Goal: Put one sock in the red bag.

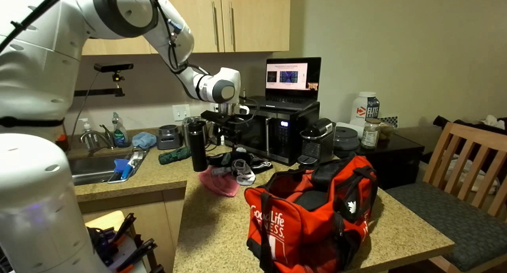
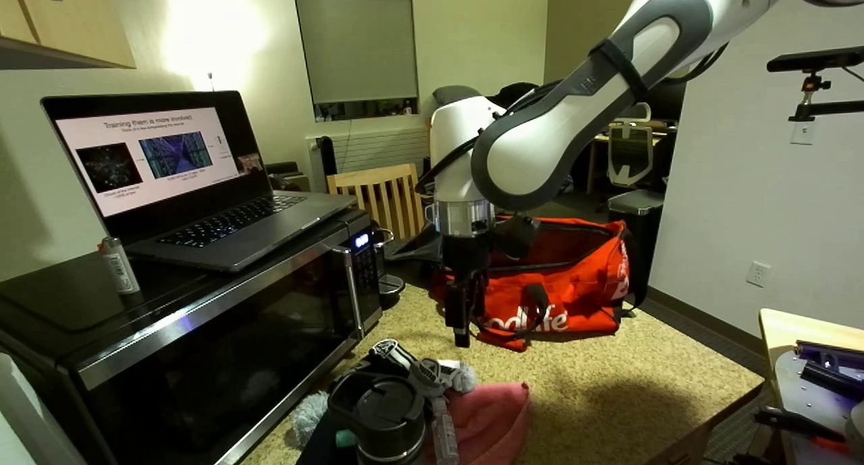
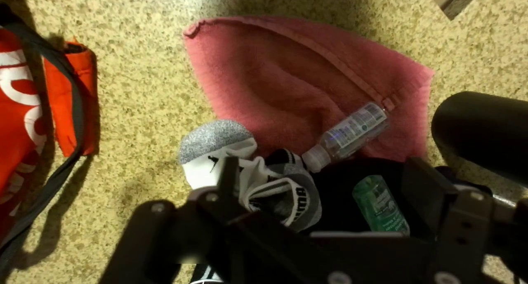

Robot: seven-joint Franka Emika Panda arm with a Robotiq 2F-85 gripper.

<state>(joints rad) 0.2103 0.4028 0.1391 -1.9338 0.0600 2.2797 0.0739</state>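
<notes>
Well, the empty end effector (image 3: 321,174) hung spread wide over the worktop (image 1: 216,233); the sock (image 3: 253,174) lay outside the red bag (image 1: 313,221)

Tumbler (image 1: 197,148) near gripper (image 3: 324,172), clearance unclear.

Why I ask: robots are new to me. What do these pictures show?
The white machine is a robot arm, ending in a black gripper. Two pictures come from cameras outside it; the downward one is from a camera on its wrist. On the kitchen counter, a white-and-grey sock lies at the edge of a pink cloth, with a clear bottle on the cloth, a black tumbler beside it, and an open red duffel bag nearby. The gripper hangs open over the counter, holding nothing.
</notes>
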